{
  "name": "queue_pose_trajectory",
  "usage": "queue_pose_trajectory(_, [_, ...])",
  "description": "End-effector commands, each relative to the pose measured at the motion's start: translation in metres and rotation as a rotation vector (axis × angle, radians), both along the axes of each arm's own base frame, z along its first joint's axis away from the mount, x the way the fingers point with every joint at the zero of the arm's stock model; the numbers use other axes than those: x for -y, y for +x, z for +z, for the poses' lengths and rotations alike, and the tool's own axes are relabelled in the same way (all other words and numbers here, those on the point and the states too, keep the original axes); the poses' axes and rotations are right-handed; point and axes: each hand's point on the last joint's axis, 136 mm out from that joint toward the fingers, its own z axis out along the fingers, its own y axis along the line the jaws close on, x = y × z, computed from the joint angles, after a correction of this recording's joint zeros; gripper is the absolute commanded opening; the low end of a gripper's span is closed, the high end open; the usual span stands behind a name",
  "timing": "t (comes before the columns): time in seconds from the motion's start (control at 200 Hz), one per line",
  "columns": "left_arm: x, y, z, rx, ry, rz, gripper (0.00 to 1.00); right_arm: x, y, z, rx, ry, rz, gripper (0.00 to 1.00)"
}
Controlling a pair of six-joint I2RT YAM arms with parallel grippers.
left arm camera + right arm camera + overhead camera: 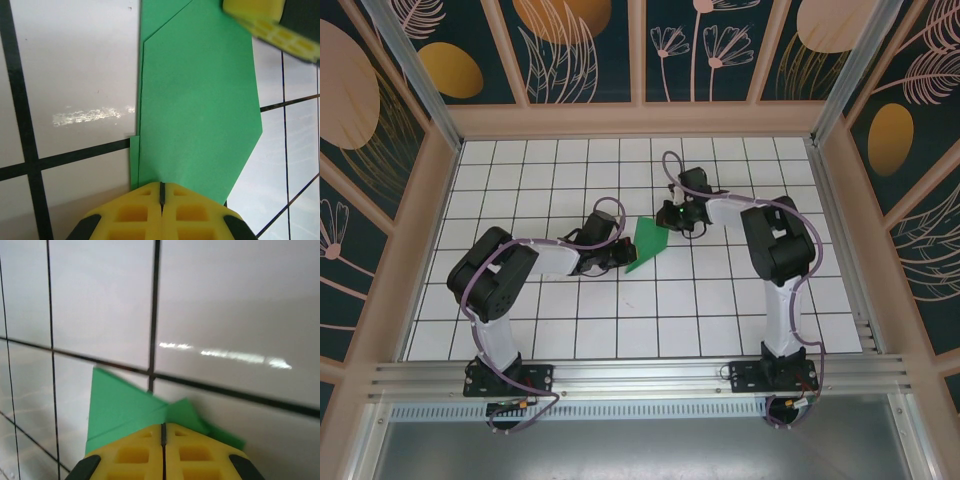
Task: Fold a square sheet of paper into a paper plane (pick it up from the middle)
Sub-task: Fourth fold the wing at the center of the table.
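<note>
Looking at a partly folded sheet of thin bright green paper (648, 240), out in the middle of the white tiled table with black grid lines (550, 160), spanning the gap between both arms. Pressed down at its near-left end by the left yellow-padded two-finger gripper (161, 187), clenched tight with barely a slit between the pads. Same story at the far-right end: pressed by the right yellow-padded two-finger gripper (163, 427), likewise squeezed closed, sliding over the fold. Cannot tell from overhead whether lying flat on the tiles or lifted (too small to judge). Showing a diagonal crease and layered flaps already, but nowhere near a slim dart.

Handling call: featherweight, floppy, quick to crumple or tear under a hard tug, and probably slick against the glossy tiles too. Best taken at edges and doubled-up layers, where stiffest, rather than on a single ply. Needs gentle, matched motion from both sides. Otherwise risks buckling the centre or ripping at a pinch point.
</note>
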Motion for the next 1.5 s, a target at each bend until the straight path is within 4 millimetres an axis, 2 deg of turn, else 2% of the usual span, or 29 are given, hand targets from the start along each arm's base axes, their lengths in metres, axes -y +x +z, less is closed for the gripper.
queue_pose_trajectory(0.0, [-0.060,-0.060,-0.075,-0.247,0.285,0.023,0.00,0.015,0.029,0.001,0.047,-0.027,-0.041,0.09])
queue_pose_trajectory(0.085, [-0.060,-0.059,-0.074,-0.243,0.283,0.025,0.00,0.021,0.039,0.002,0.055,-0.046,-0.066,0.09])
queue_pose_trajectory(0.19, [-0.058,-0.056,-0.071,-0.233,0.277,0.027,0.00,0.020,0.042,0.021,0.090,-0.048,-0.072,0.09])
queue_pose_trajectory(0.31, [-0.057,-0.054,-0.069,-0.229,0.274,0.031,0.00,0.012,0.024,0.049,0.143,-0.053,-0.051,0.10])
queue_pose_trajectory(0.415, [-0.056,-0.052,-0.067,-0.222,0.270,0.033,0.00,0.001,-0.001,0.054,0.125,-0.030,-0.030,0.10])
queue_pose_trajectory(0.52, [-0.055,-0.050,-0.066,-0.217,0.268,0.036,0.00,-0.019,-0.032,0.045,0.065,0.024,0.011,0.10])
queue_pose_trajectory(0.62, [-0.055,-0.049,-0.065,-0.214,0.268,0.038,0.00,-0.035,-0.052,0.038,0.015,0.060,0.041,0.10])
queue_pose_trajectory(0.781, [-0.054,-0.048,-0.062,-0.209,0.264,0.041,0.00,-0.046,-0.062,0.025,-0.040,0.096,0.054,0.10])
queue_pose_trajectory(1.016, [-0.051,-0.044,-0.056,-0.196,0.251,0.047,0.00,-0.040,-0.068,-0.001,-0.094,0.058,0.029,0.10])
queue_pose_trajectory(1.251, [-0.041,-0.033,-0.041,-0.160,0.219,0.028,0.01,-0.029,-0.074,-0.028,-0.146,-0.016,0.015,0.09])
queue_pose_trajectory(1.346, [-0.031,-0.024,-0.025,-0.128,0.185,0.017,0.05,-0.022,-0.079,-0.038,-0.160,-0.055,0.013,0.09])
queue_pose_trajectory(1.431, [-0.018,-0.012,-0.001,-0.080,0.129,0.006,0.08,-0.015,-0.083,-0.045,-0.170,-0.091,0.008,0.09])
queue_pose_trajectory(1.496, [-0.009,-0.006,0.018,-0.049,0.085,-0.005,0.14,-0.011,-0.084,-0.051,-0.177,-0.116,0.005,0.09])
